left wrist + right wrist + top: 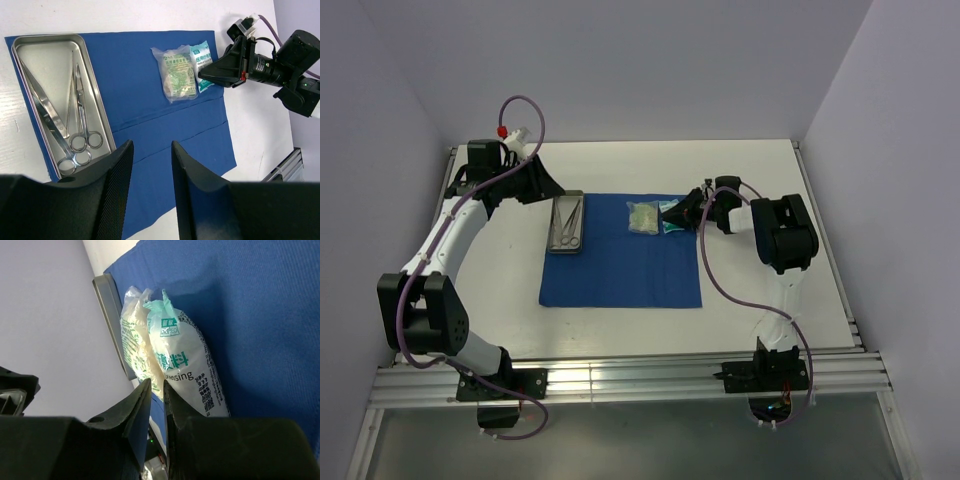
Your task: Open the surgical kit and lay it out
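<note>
Right claw [157, 386] nearly clenched, hold unclear; pinch only the green-printed packet [186, 371] just ahead, not the paler packet [131, 335] beside it

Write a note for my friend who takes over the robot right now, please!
Left pincer: open, empty, near the tray.
Right pincer: jaws almost together at the teal-labelled packet's edge; grip unclear.
Done: blue cloth spread flat, with the tray, the teal-labelled packet and the clear packet on it.
Left: scissors and tweezers lie in the tray; likely lay them out and separate the packets.
</note>
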Controlling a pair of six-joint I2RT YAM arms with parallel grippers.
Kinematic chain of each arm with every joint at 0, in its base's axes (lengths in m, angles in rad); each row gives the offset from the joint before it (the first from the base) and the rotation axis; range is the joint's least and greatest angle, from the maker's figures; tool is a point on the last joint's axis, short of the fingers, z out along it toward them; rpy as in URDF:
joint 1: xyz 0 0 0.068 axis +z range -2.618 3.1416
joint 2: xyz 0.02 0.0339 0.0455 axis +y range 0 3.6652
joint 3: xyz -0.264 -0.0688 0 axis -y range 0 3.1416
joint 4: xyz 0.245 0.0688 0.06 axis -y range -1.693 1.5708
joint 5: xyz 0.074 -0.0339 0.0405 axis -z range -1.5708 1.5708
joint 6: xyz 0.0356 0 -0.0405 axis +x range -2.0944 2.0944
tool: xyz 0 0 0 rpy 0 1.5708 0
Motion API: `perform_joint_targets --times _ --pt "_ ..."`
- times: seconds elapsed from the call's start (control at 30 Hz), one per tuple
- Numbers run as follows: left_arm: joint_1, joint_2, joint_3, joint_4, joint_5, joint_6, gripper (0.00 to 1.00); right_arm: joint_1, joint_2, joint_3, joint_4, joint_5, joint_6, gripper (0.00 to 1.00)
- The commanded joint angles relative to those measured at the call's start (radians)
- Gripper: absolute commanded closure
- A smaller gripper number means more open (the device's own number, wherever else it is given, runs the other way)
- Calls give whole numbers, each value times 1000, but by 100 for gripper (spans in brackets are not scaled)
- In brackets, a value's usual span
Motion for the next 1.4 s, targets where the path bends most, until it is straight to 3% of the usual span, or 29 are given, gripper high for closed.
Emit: perform_joint_targets --times 0.0,0.33,0.5,0.6,0.7,0.8,0.87,0.93,1.07,1.37 --pt "4 -3 26 6 -3 31 58 -7 20 -24 83 -9 32 76" --pt "4 -17 23 8 -15 61 56 -5 -120 -63 212 -38 118 74" --pt "4 -23 22 -10 -54 92 56 5 -227 -15 209 -52 122 67" --pt "4 -11 37 -39 -100 107 56 16 -275 45 151 -49 99 62" --pt "4 23 66 -78 -152 141 57 27 -322 112 64 -40 46 50" --pt "4 84 89 -125 -215 187 60 45 -382 157 -128 6 -90 36" --pt "4 144 120 -161 -241 216 65 59 -428 187 -277 64 -167 20" --pt "-2 190 161 -187 -269 234 67 85 -476 201 -401 115 -279 14" --pt "-15 291 213 -213 -315 258 70 122 -555 177 -526 233 -401 12" --pt "-114 429 296 -187 -474 316 74 154 -678 45 -607 305 -484 13"
